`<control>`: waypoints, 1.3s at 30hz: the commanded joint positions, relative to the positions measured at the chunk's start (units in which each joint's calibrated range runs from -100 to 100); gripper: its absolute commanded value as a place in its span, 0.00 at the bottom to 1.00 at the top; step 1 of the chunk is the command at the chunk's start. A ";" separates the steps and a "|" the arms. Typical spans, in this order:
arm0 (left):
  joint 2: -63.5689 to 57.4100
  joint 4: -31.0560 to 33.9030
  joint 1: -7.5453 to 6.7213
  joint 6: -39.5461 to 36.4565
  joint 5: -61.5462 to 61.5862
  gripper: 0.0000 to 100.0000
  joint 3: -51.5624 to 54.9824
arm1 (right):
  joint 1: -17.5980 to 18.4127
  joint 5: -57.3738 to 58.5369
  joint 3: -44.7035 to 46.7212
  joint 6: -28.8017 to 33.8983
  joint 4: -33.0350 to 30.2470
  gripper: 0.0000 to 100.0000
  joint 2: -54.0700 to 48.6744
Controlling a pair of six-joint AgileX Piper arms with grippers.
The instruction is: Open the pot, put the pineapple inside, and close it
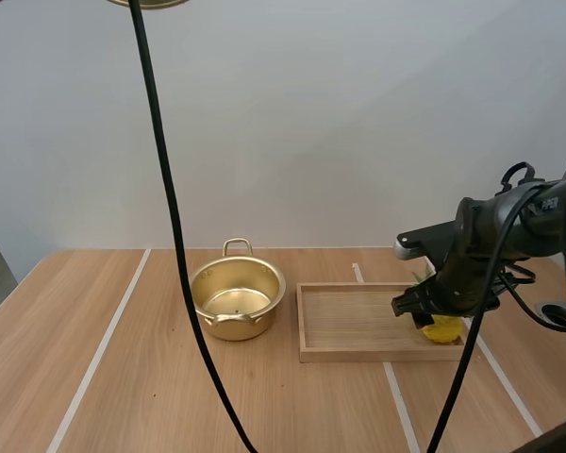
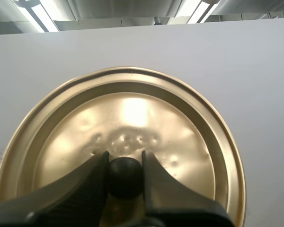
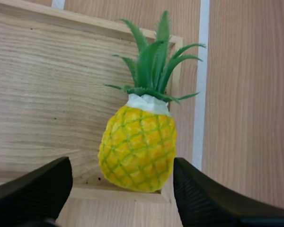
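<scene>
The gold pot [image 1: 237, 298] stands uncovered on the table, left of the wooden tray [image 1: 377, 351]. Its gold lid [image 2: 123, 142] is held up in the air: my left gripper [image 2: 125, 176] is shut on the lid's black knob [image 2: 125, 177]. An edge of the lid [image 1: 149, 3] shows at the very top of the high view. A small yellow pineapple [image 3: 138, 147] with green leaves lies in the tray's right front corner. My right gripper [image 3: 120, 189] hovers just above it, open, one finger on each side of the fruit. From above, the pineapple [image 1: 443, 328] is partly hidden by the right gripper [image 1: 424, 307].
The tray [image 3: 47, 85] holds only the pineapple. Pale strips run along the wooden table [image 1: 104, 377]. A white wall stands behind the table.
</scene>
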 commanded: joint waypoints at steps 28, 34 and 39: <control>-0.21 -0.15 -0.04 -0.27 -1.30 0.00 -0.18 | -0.25 -15.03 0.26 0.06 -3.55 1.00 7.30; -0.21 -0.15 -0.04 -0.27 -1.30 0.00 -0.18 | -0.25 -16.67 0.26 0.06 -3.69 1.00 9.42; -0.21 -0.15 -0.04 -0.27 -1.30 0.00 -0.18 | -0.25 -18.82 0.26 0.06 -3.77 1.00 10.72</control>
